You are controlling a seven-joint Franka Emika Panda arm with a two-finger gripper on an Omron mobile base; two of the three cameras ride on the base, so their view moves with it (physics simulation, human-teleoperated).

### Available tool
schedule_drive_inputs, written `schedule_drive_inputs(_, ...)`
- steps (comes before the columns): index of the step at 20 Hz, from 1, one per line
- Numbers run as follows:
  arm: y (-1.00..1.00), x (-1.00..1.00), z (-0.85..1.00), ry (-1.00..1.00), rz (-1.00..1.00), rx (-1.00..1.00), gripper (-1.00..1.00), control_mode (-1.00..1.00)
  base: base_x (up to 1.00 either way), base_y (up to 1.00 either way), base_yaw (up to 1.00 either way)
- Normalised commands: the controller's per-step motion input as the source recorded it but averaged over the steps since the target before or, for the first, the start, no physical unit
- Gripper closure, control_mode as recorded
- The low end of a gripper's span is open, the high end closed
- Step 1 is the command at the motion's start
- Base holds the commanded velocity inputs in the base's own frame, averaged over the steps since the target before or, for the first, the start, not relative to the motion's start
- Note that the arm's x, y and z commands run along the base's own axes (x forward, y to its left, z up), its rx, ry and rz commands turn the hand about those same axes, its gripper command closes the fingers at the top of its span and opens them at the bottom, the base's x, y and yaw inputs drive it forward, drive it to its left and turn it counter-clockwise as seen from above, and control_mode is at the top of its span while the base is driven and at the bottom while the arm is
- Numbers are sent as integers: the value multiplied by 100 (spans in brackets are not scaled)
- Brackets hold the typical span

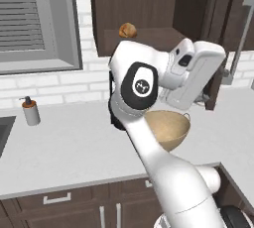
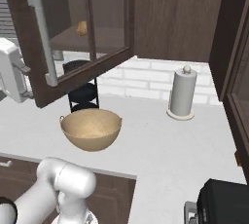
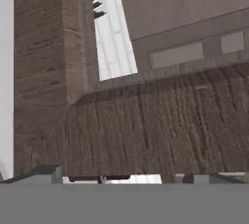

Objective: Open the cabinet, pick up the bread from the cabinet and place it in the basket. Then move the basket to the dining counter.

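I see the cabinet (image 2: 160, 13) with its door (image 2: 80, 38) swung open. On the bench (image 2: 160, 135) sits the basket (image 2: 91, 128), at six o'clock from the door. The bread (image 1: 127, 30) rests on the cabinet shelf. My gripper's jaws, I think, stand wide, nothing held.

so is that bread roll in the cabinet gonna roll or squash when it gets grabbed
The bread looks small and rounded, so a nudge could probably roll it along the cabinet shelf. It likely weighs little and gives under pressure, so a gentle squeeze seems wise.
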Motion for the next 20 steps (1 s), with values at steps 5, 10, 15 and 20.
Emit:
schedule_drive_inputs(5,-100,-2,0,0,1,20,-100,-100,0,0,0)
schedule_drive_inputs(10,-100,3,0,0,16,22,-100,-100,0,0,0)
schedule_drive_inputs(15,-97,0,0,-2,12,17,-100,-100,0,0,0)
schedule_drive_inputs(20,15,-26,0,-3,-1,2,-100,-100,0,0,0)
